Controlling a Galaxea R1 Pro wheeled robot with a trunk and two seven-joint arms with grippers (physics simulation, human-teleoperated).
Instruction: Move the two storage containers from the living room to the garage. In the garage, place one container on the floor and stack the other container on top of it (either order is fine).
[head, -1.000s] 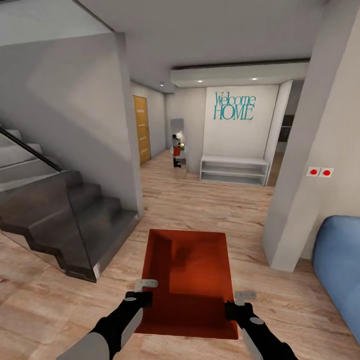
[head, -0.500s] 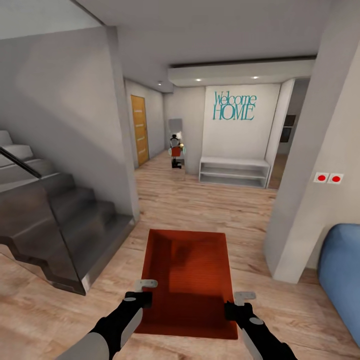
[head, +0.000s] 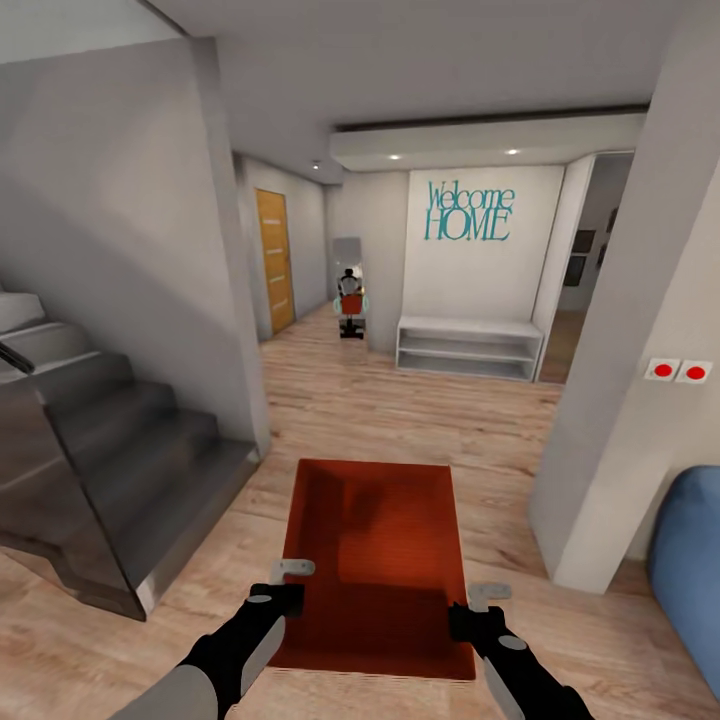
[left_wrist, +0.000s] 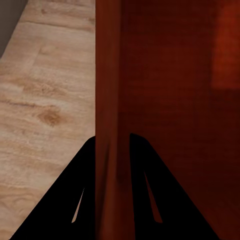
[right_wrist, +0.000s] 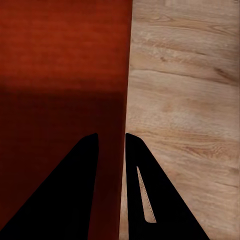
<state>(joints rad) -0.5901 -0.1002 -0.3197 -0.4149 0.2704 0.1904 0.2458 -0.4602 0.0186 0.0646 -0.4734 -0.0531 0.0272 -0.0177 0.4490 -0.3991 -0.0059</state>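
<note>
Container (head: 380, 560) walls between both jaws

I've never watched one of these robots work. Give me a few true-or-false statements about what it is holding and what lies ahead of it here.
1. The robot carries one orange-red storage container with both arms. True: the left gripper and the right gripper each pinch a side wall between their fingers.
2. The container is full of books. False: it is open-topped and empty.
3. The floor underneath is grey concrete. False: it is a light wood-plank floor.
4. A staircase rises on the robot's left. True.
5. The wall ahead reads "Goodbye". False: the teal lettering reads "Welcome HOME".
</note>
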